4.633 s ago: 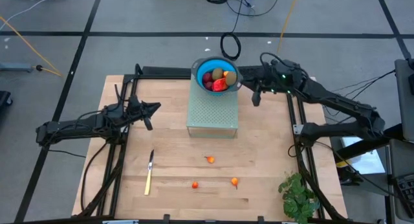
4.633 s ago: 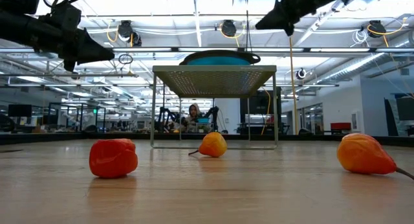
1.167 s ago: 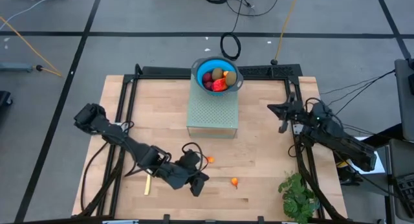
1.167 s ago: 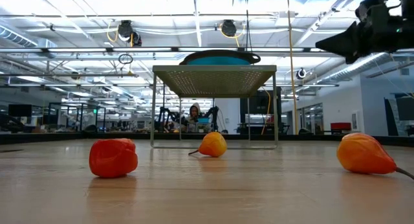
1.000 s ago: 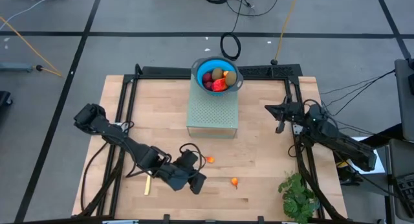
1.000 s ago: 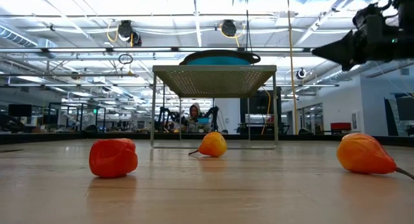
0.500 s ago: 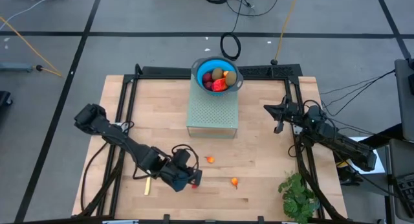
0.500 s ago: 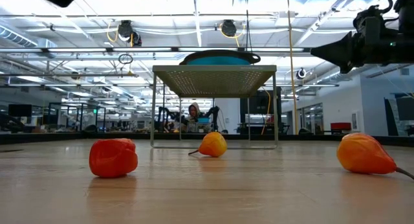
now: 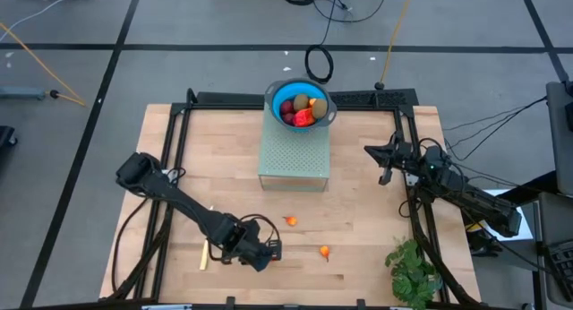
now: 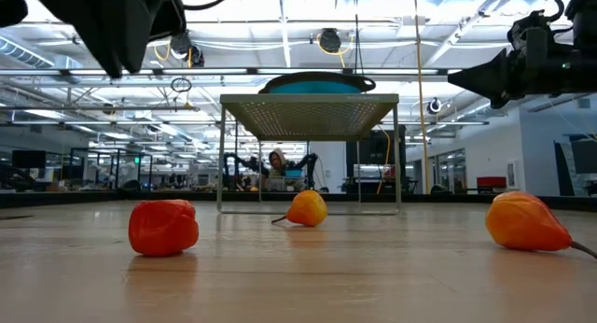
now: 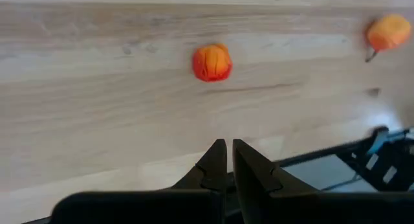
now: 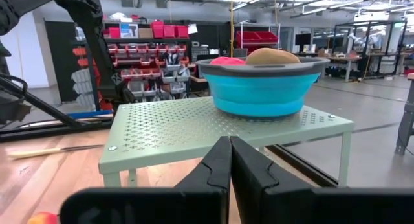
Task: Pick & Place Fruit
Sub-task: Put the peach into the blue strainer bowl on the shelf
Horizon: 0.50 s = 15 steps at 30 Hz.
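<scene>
On the wooden worktop (image 9: 179, 167) stood a pale green perforated stand (image 9: 295, 158) carrying a blue bowl (image 9: 301, 102) heaped with fruit (image 9: 300, 110). The left gripper (image 9: 270, 250) hung low over the worktop's front part, its fingers (image 11: 217, 160) pressed nearly together and holding nothing, directly above one small orange fruit (image 11: 211, 62). The right gripper (image 9: 387, 158) hovered near the worktop's right edge, fully closed and empty, pointing at the stand. Two more orange fruits (image 9: 290, 221) (image 9: 324, 252) lay loose in front of the stand, beside a yellow-handled knife (image 9: 205, 253).
</scene>
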Each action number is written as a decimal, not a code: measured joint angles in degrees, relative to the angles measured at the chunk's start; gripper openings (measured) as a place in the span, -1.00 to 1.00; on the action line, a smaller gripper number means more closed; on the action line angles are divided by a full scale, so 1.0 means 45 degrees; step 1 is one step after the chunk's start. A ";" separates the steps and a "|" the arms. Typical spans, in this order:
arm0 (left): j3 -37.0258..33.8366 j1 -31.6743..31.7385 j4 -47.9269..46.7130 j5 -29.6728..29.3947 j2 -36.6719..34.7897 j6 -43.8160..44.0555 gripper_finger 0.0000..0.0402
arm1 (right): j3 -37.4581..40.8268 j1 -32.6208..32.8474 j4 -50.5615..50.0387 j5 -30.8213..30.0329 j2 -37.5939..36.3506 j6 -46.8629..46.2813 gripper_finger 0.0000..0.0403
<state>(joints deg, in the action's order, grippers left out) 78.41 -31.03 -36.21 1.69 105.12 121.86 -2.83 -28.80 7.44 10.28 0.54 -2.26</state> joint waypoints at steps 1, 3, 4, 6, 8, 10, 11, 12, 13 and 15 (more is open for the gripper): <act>0.0000 -0.0023 0.0035 -0.0039 0.0072 0.0217 -0.87 | 0.0000 0.0000 -0.0032 0.0000 0.0000 0.0000 -1.00; 0.0000 -0.0043 0.0021 -0.0240 0.0185 0.0539 -0.87 | 0.0000 0.0003 -0.0055 0.0005 0.0000 -0.0010 -1.00; 0.0000 -0.0047 0.0025 -0.0422 0.0237 0.0651 -0.87 | 0.0000 0.0000 -0.0066 0.0005 0.0000 -0.0009 -1.00; 0.0000 -0.0048 0.0019 -0.0767 0.0300 0.0832 -0.87 | 0.0000 0.0000 -0.0124 0.0005 0.0000 -0.0010 -1.00; 0.0000 -0.0024 -0.0058 -0.0947 0.0337 0.0862 -0.87 | 0.0005 0.0000 -0.0191 0.0005 0.0000 -0.0010 -1.00; 0.0005 0.0009 -0.0025 -0.1054 0.0469 0.0851 -0.87 | 0.0010 0.0000 -0.0231 0.0005 0.0000 -0.0010 -1.00; 0.0003 0.0023 -0.0073 -0.1056 0.0515 0.0813 -0.87 | 0.0010 0.0000 -0.0233 0.0010 0.0000 -0.0010 -1.00; -0.0006 0.0025 -0.0141 -0.1053 0.0581 0.0681 -0.87 | 0.0010 0.0002 -0.0228 0.0008 0.0000 -0.0010 -1.00; -0.0010 0.0025 -0.0140 -0.1057 0.0646 0.0593 -0.87 | 0.0010 0.0001 -0.0240 0.0010 0.0000 -0.0010 -1.00; -0.0010 0.0038 -0.0007 -0.1059 0.0714 0.0581 -0.87 | 0.0010 0.0000 -0.0272 0.0007 0.0000 -0.0010 -1.00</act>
<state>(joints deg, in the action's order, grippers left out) 78.37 -30.86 -36.24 -3.08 108.33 124.48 -2.79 -28.80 6.22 10.32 0.54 -2.31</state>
